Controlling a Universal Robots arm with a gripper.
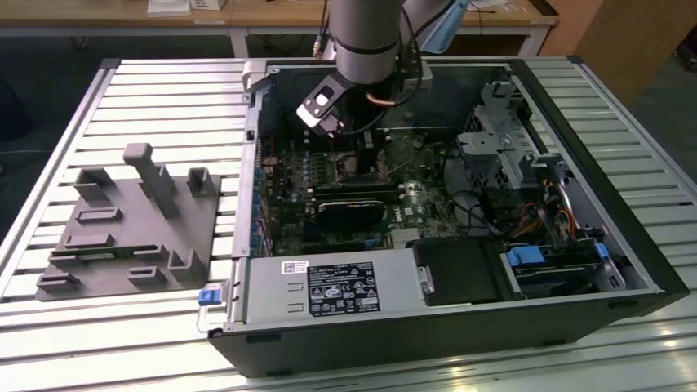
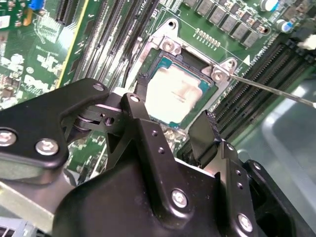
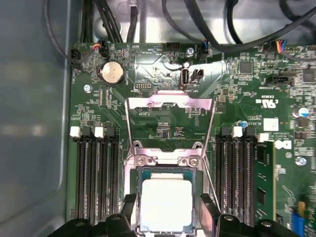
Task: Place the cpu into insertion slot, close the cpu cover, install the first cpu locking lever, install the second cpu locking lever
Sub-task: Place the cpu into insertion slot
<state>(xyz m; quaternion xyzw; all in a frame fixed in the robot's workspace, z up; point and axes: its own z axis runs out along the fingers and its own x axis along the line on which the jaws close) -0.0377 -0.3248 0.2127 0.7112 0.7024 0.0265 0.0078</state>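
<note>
**End effector (image 2: 173,106) open over the seated cpu (image 2: 180,94)**

Black linkages of the end effector crowd the foreground in the second wrist view. We read its two fingers (image 2: 202,133) as spread apart, with nothing clamped between them. Just beyond the tips, the cpu lies flat in the insertion slot (image 2: 170,47), pale face up. Being square, it offers no long axis. What matters is that it sits straight ahead of the open tips, centred in the gap. A thin lever (image 2: 271,90) runs off to one side of the slot, and we judge it unlatched.

The first wrist view gives us the cover (image 3: 170,102) plainly. This silvery frame stands open on the far side of the slot from the end effector, so the cpu is bare. The fingertips flank the cpu on opposite edges; we cannot tell whether they touch it. Memory slots (image 3: 94,177) run along both sides.

The exterior view adds the setting. The arm (image 1: 365,37) reaches down into an open computer case (image 1: 436,339) on the slatted tabletop (image 1: 163,90). A white-labelled power supply (image 1: 326,287) and a grey fixture (image 1: 130,229) lie well apart from the end effector.
</note>
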